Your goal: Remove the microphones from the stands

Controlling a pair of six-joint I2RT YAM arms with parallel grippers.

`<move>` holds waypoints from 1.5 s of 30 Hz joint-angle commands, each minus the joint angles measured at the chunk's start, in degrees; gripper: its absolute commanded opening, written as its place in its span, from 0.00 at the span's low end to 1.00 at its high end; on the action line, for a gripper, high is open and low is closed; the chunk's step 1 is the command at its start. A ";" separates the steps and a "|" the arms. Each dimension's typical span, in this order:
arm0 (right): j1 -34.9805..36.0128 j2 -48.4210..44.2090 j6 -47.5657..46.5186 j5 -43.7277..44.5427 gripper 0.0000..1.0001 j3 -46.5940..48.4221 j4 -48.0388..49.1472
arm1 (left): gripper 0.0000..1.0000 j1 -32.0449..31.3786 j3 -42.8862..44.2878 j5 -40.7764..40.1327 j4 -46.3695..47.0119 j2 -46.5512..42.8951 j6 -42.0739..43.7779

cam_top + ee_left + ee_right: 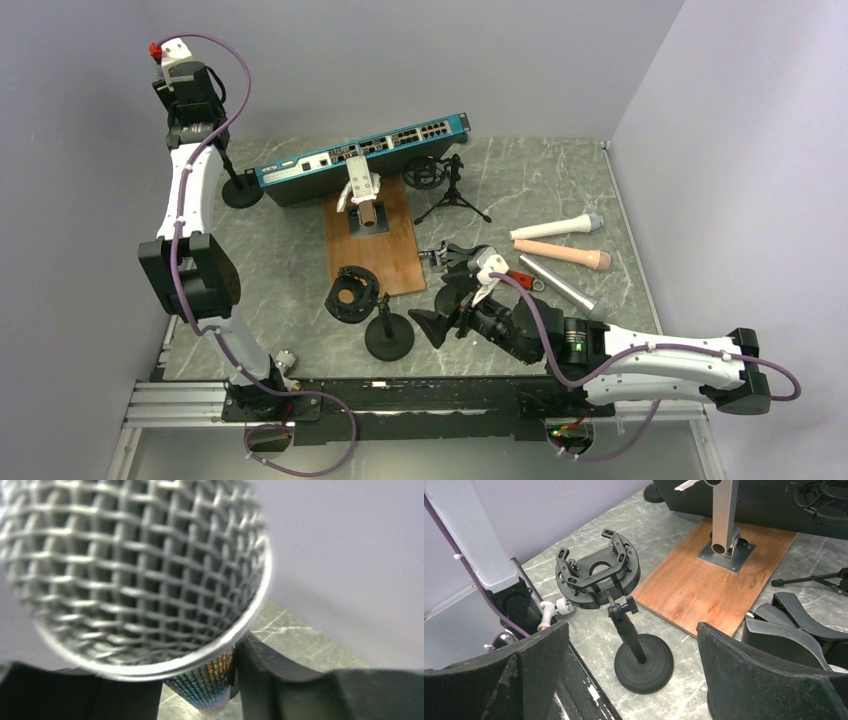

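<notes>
The microphone's (135, 570) silver mesh head fills the left wrist view, and its glittery, many-coloured handle (205, 682) runs down between my left gripper's (200, 685) fingers. The right finger (260, 680) presses against the handle and the left finger (100, 695) sits at its other side, so the gripper is shut on it. From above, the left gripper (185, 100) is high at the far left, over the stand's round black base (241, 190); the microphone is hidden there. My right gripper (630, 630) is open and holds nothing, well above the table (440, 315).
A black shock mount (596, 575) on a round-based stand (644, 670) faces the right gripper. A wooden board (370, 240) with a metal post, a network switch (360, 155) and a small tripod (445, 185) lie behind. Three loose microphones (560, 254) lie at the right.
</notes>
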 commanded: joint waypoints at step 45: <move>0.15 18.38 6.07 -3.94 1.00 12.57 -0.07 | 0.00 -24.08 -45.65 12.47 -21.36 -74.66 4.14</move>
